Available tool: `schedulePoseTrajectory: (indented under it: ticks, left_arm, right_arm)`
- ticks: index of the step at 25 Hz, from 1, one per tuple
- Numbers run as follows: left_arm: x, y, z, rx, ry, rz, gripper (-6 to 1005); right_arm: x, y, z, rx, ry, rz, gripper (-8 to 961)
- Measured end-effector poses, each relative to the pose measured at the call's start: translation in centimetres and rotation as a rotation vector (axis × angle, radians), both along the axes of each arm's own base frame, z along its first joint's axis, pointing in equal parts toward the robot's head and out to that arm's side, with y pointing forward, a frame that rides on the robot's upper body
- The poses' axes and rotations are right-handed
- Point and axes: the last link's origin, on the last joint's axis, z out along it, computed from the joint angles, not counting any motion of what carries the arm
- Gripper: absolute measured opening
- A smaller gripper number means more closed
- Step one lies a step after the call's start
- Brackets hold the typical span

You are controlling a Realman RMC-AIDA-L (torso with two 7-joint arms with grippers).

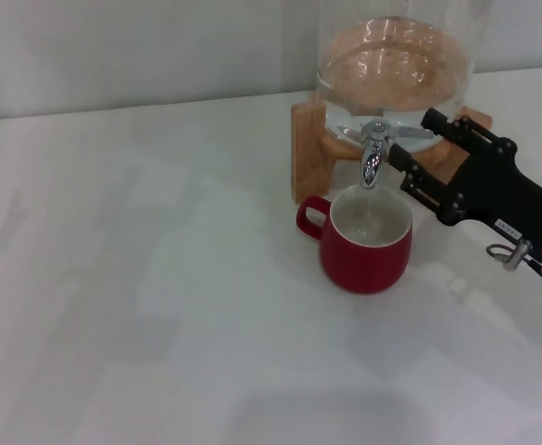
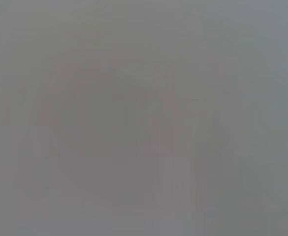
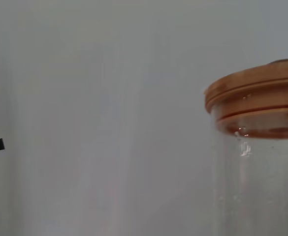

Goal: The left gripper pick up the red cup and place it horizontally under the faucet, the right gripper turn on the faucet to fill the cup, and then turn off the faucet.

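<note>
The red cup (image 1: 366, 243) stands upright on the white table, right under the spout of the chrome faucet (image 1: 373, 156), with its handle pointing left. The faucet sits at the foot of the clear glass dispenser (image 1: 396, 65) in its wooden stand (image 1: 309, 148). My right gripper (image 1: 412, 136) reaches in from the right. Its fingers are apart, and the lower fingertip (image 1: 396, 154) is close beside the faucet body. The left gripper is out of the head view, and the left wrist view shows only grey blur.
The white table (image 1: 141, 278) spreads out left of and in front of the cup. A pale wall stands behind the dispenser. The right wrist view shows the dispenser's wooden lid (image 3: 254, 91) and glass wall (image 3: 262, 187).
</note>
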Motion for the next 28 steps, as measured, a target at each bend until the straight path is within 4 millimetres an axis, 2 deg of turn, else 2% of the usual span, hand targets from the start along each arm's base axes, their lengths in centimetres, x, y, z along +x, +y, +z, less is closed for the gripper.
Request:
schedulePoseTrajectory:
  ticks: [28]
  left_arm:
    - [-0.1, 0.1, 0.7, 0.021, -0.009, -0.003, 884]
  right_arm:
    - [-0.5, -1.3, -1.0, -0.066, -0.008, 0.064, 616]
